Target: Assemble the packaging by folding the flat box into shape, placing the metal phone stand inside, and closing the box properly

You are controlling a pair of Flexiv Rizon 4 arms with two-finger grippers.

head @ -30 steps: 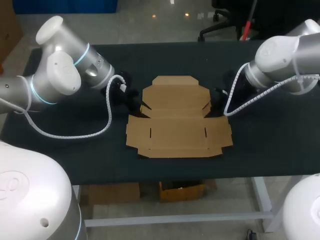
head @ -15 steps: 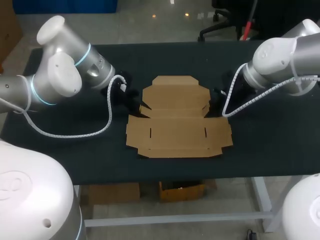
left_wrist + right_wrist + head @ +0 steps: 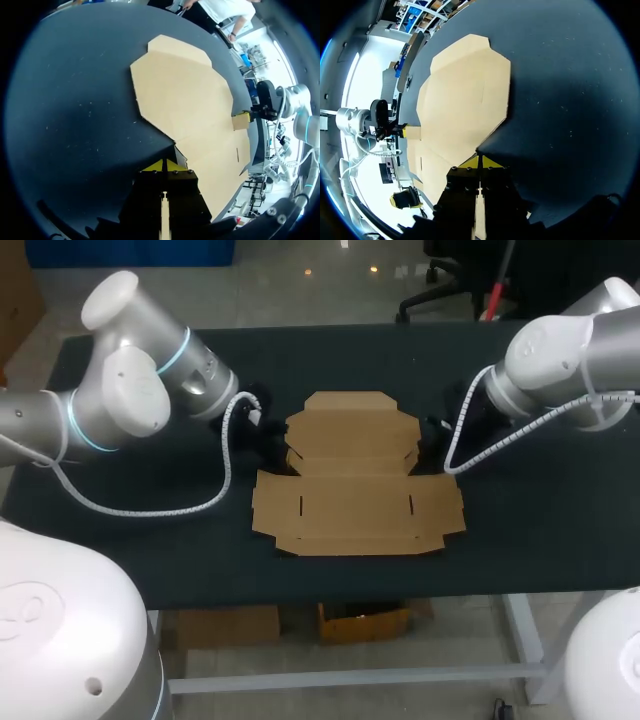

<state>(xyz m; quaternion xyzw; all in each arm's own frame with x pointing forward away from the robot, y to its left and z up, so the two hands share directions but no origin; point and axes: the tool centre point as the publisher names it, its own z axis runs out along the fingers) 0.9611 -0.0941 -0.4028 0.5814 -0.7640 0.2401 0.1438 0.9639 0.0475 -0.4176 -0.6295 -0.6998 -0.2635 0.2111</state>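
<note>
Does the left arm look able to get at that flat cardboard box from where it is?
Probably yes. The left gripper sits right at the side edge of the flat box, with nothing between them. The right gripper is at the opposite edge, out of its way.

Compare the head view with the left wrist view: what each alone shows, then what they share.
Head view only: the left arm body and the flat box in whole outline. Left wrist view only: the left jaws' yellow tips, closed beside a side flap. Both: the box, the dark table, the right arm at the opposite flap.
</note>
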